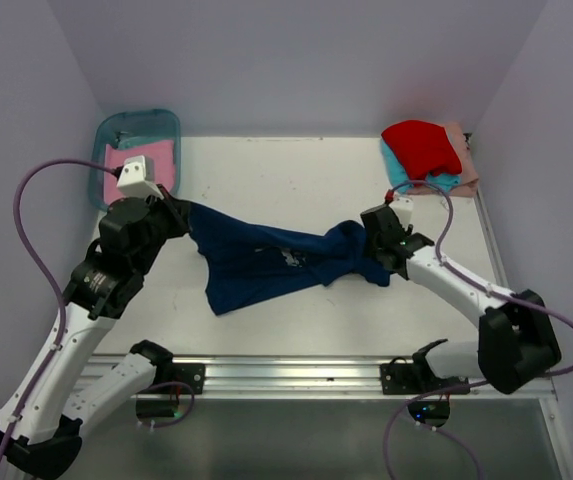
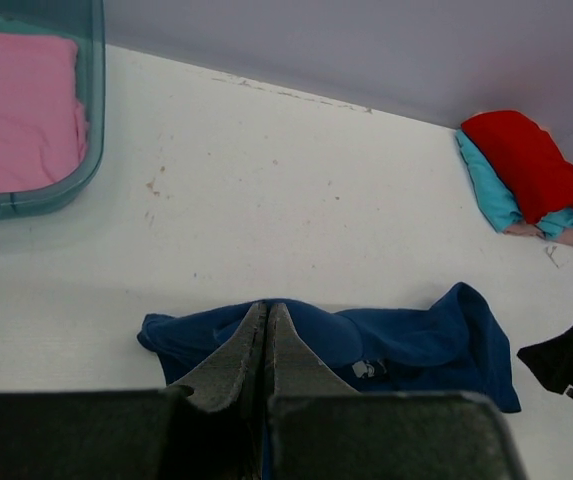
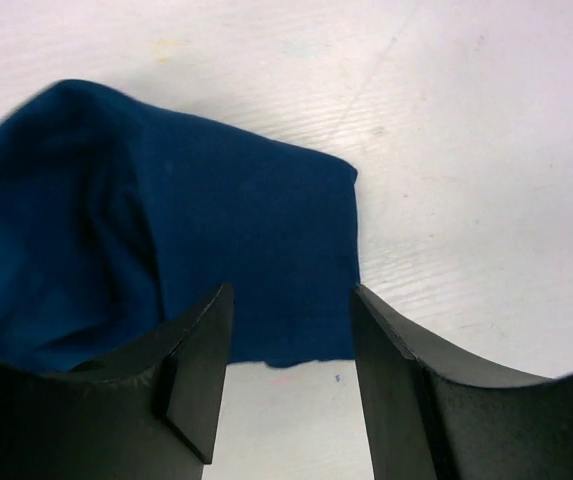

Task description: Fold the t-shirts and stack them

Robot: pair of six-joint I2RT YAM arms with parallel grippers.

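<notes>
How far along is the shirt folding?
Done: a stack, red on top, sits in the far right corner. In hand: the left gripper pinches one end of the navy shirt; the right gripper stands open over the other end. Left: folding it, then the pink shirt in the bin.

Matt, creased cloth navy t-shirt (image 1: 256,265)
</notes>
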